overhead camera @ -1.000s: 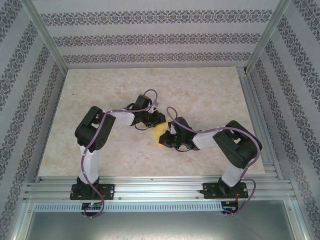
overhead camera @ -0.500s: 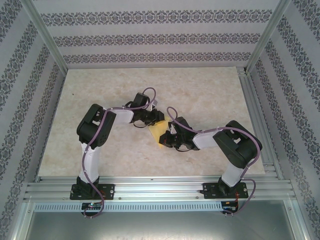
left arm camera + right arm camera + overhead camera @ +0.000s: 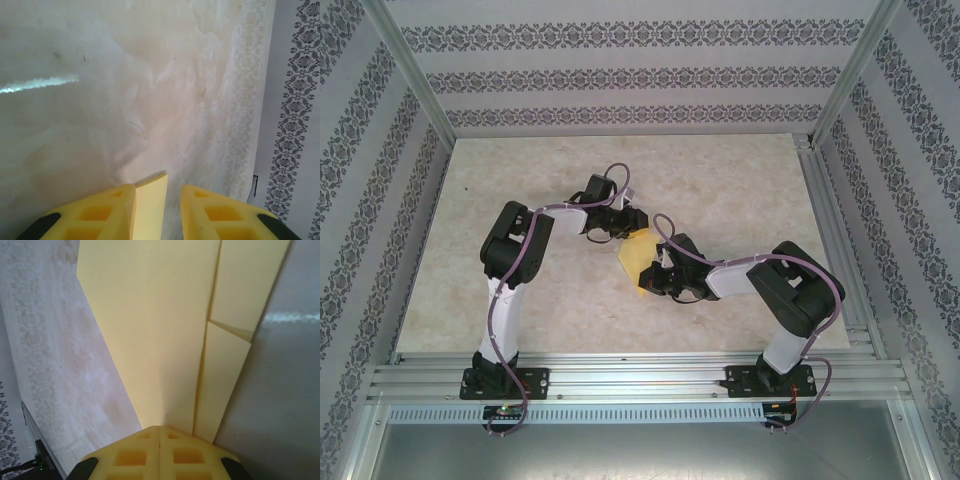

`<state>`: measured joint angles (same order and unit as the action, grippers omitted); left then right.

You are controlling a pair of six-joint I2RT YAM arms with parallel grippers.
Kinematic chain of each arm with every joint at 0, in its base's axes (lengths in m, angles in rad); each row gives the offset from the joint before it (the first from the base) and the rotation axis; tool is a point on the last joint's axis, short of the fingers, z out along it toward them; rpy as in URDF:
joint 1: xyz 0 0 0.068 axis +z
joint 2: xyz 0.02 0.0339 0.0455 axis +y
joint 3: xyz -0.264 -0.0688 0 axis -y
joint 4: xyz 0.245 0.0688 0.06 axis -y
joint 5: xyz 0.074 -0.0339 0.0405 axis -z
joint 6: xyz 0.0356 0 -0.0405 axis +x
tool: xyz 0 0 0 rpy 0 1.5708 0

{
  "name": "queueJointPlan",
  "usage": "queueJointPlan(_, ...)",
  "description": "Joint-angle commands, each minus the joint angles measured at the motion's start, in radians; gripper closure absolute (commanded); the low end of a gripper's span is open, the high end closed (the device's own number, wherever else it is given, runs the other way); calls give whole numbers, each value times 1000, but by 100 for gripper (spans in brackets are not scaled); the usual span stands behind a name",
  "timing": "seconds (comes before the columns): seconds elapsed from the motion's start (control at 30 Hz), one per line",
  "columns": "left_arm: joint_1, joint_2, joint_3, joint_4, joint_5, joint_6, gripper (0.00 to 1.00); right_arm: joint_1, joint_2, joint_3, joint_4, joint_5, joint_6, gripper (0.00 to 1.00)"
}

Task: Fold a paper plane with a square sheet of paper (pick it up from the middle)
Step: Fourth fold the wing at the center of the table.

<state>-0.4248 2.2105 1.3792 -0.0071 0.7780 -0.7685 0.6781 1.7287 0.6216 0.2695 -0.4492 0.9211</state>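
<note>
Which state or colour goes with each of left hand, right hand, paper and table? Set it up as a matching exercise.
Column one:
1. left hand
2. right hand
3. paper
4. table

Column two:
a. shut on the paper
b. marbled beige
c. open, with a paper edge in the gap
d. pale yellow, creased

Pairs: 1-c, 2-a, 3-d, 4-b

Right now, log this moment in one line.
right gripper: shut on folded paper | left gripper: open, paper corner between its fingers
</note>
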Motion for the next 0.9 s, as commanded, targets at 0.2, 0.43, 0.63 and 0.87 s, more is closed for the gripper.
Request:
queueJointPlan(0.2, 93, 27, 86, -34, -16, 82, 66, -12, -1, -29, -225, 37, -45, 100)
queueJointPlan(0.43, 100, -79, 18, 46, 30, 47, 64, -15, 5, 6, -249, 40, -60, 100)
queueJointPlan(0.63, 60, -220, -139, 116, 73, -12, 71, -15, 19, 13, -242, 37, -59, 100)
queueJointPlan(0.87, -1, -255, -268, 187, 37, -41, 76, -13, 35, 17, -240, 33, -59, 100)
